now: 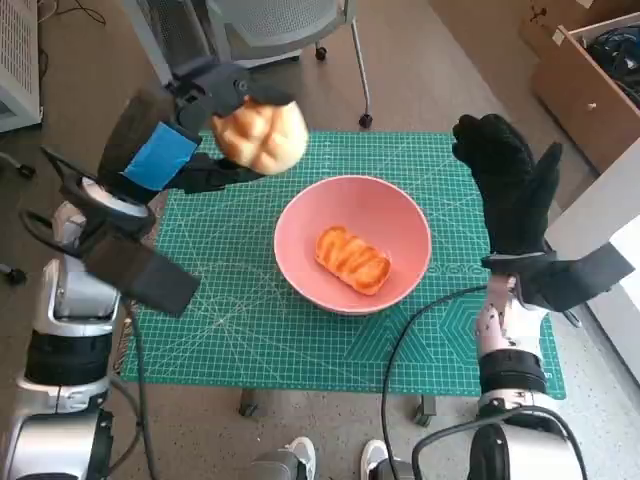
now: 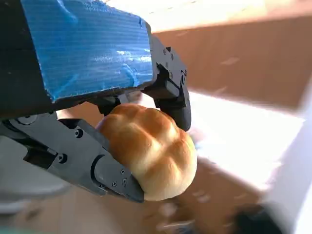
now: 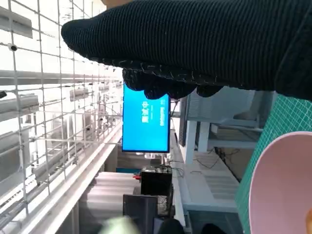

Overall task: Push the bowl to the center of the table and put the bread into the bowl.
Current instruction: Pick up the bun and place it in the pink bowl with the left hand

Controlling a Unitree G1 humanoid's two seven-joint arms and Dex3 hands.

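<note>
A pink bowl (image 1: 400, 215) stands near the middle of the green cutting mat (image 1: 230, 320). Inside it lies a flat orange-striped piece of bread (image 1: 352, 259). My left hand (image 1: 165, 140) holds a round golden bun (image 1: 262, 137) in the air above the mat's far left part, up and left of the bowl. In the left wrist view the bun (image 2: 151, 151) sits between the black fingers (image 2: 114, 178). My right hand (image 1: 510, 180) is raised to the right of the bowl, fingers spread, holding nothing. The right wrist view shows the glove (image 3: 195, 44) and the bowl's rim (image 3: 282, 185).
The mat covers a small table (image 1: 245, 400). An office chair (image 1: 290, 25) stands behind the table. A wooden box (image 1: 590, 75) is at the far right. A person's shoes (image 1: 300, 460) show at the table's near edge. A blue screen (image 3: 146, 119) glows in the room.
</note>
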